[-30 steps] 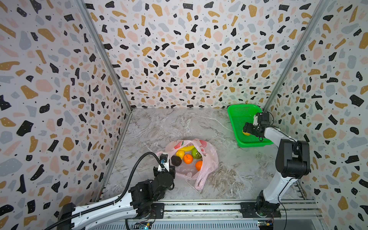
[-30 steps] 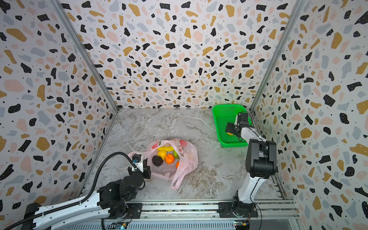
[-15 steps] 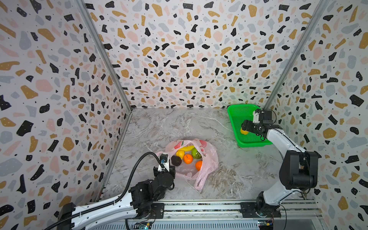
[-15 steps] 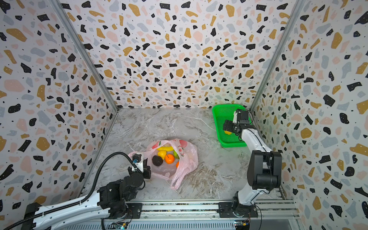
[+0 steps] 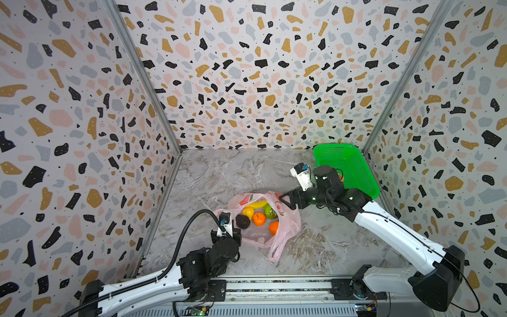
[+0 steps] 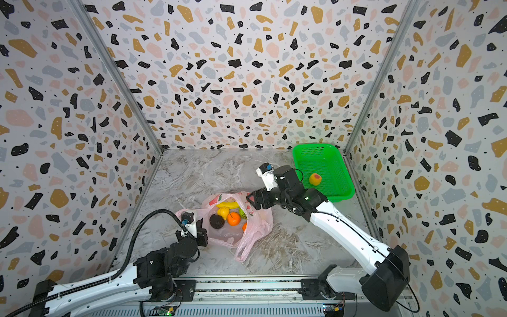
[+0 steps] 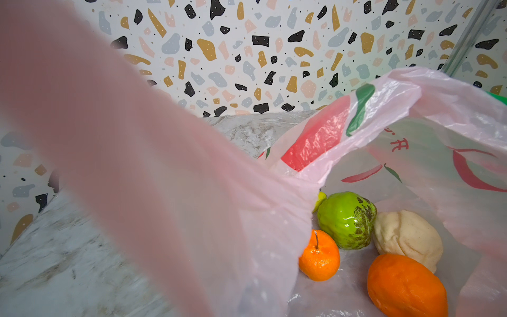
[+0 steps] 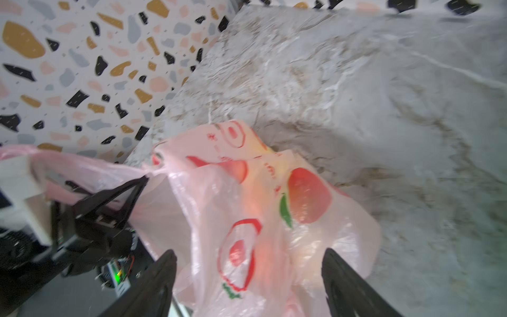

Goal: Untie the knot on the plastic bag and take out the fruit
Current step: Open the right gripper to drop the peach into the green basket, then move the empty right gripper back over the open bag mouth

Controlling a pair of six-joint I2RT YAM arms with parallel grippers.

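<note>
Crinkled, glossy plastic bag [image 5: 288,222] on a matt, marble-patterned tabletop [image 5: 247,170].

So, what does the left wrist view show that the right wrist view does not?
Only the left wrist view sees inside the plastic bag: a green fruit, a small tangerine, a bigger orange fruit, a cream ball. Only the right wrist view shows the right claw, open, and the left claw shut on the bag. Both show the bag, the marble table and the speckled wall.

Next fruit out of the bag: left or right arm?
Right: right claw open, empty, at the plastic bag rim. Left claw shut on the bag, holding it open.
</note>
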